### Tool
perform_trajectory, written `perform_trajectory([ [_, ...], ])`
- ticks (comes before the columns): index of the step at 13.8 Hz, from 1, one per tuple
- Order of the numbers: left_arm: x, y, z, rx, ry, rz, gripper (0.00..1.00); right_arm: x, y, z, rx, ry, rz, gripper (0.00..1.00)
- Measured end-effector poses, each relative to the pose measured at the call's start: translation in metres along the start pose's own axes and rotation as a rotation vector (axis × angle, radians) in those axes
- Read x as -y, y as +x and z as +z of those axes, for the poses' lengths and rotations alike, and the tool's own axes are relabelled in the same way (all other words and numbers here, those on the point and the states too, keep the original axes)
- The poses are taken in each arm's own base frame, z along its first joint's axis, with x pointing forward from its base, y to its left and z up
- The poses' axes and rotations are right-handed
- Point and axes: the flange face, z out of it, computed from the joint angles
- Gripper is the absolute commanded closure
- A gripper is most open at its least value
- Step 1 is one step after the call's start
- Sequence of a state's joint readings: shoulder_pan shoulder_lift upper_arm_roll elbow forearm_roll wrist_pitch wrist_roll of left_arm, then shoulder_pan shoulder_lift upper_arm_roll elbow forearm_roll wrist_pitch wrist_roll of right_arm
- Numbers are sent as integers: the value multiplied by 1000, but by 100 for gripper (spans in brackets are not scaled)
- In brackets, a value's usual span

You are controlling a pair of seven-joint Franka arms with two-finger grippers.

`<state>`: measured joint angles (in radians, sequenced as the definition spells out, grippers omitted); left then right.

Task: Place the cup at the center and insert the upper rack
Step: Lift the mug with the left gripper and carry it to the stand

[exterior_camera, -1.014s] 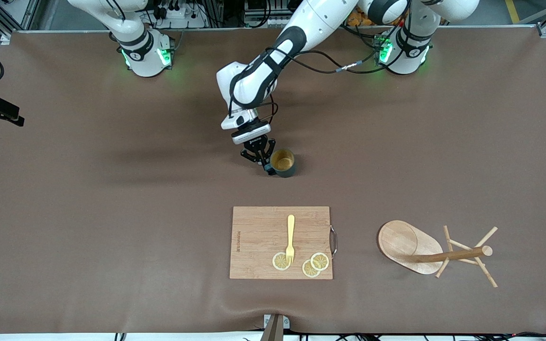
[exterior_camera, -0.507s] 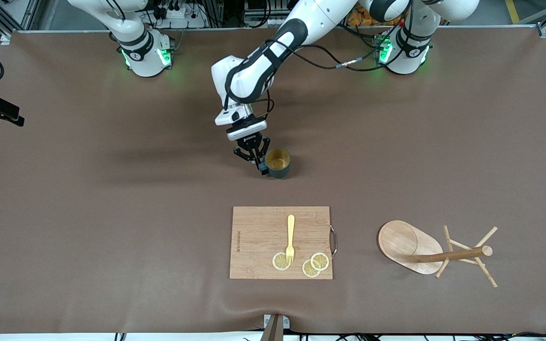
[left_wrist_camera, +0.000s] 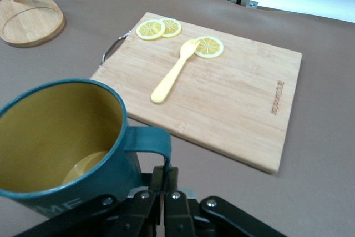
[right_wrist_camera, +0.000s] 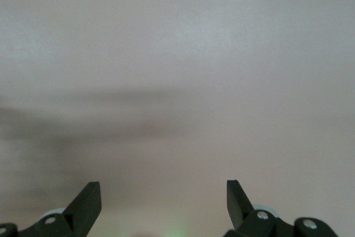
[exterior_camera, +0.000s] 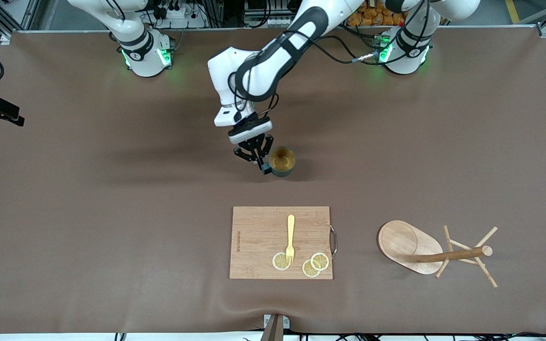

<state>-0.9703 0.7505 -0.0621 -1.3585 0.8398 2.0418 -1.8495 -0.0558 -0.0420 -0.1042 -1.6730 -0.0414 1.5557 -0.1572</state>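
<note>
Cup and rack, catalogue of items, largest first, each placed against the cutting board.

1. Surface (exterior_camera: 112, 213): brown mat, under everything listed.

2. Left arm: reaches from its base down to the cup. Left gripper (exterior_camera: 259, 161) has its fingers (left_wrist_camera: 166, 178) closed on the cup's handle, a pinch that keeps the body free and the mouth upward for setting down.

3. Right arm: waits at its base. Right gripper (right_wrist_camera: 163, 203) is seen at the left edge of the front view and in its own wrist view, fingers (right_wrist_camera: 89, 198) spread wide over bare mat, holding nothing.

4. Cutting board (exterior_camera: 259, 232): rectangular, light wood, metal handle on the edge toward the left arm's end. Landmark for this list; not part of the task.

5. Upper rack (exterior_camera: 436, 253): wooden mug tree standing upright beside the cutting board, toward the left arm's end, well apart from it. Oval base flat on the mat, post pointing up, pegs pointing outward. Untouched; judged the later step.

6. Cup (exterior_camera: 282, 161): dark teal, tan inside, upright, farther from the front camera than the cutting board, about mid-surface. It hangs clear of the mat, held by the left gripper.

7. Fork (exterior_camera: 290, 238): yellow, flat on the cutting board, tines on one slice.

8. Lemon slices (exterior_camera: 314, 265): three, on the board's nearer edge.
</note>
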Motion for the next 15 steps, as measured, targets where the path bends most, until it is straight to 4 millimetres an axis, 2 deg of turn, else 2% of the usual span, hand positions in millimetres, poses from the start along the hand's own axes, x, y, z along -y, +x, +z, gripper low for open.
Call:
perform_trajectory([
  [3, 13, 75, -9, 68, 5, -36, 100, 0, 0, 0, 2, 0, 1, 0],
  [8, 43, 169, -11, 191, 7, -125, 100, 0, -1, 1, 6, 1, 2, 0],
  [12, 84, 253, -5, 299, -7, -217, 100, 0, -2, 2, 18, 3, 1, 0],
  [15, 116, 297, 11, 377, 4, -303, 100, 0, -2, 2, 19, 3, 1, 0],
])
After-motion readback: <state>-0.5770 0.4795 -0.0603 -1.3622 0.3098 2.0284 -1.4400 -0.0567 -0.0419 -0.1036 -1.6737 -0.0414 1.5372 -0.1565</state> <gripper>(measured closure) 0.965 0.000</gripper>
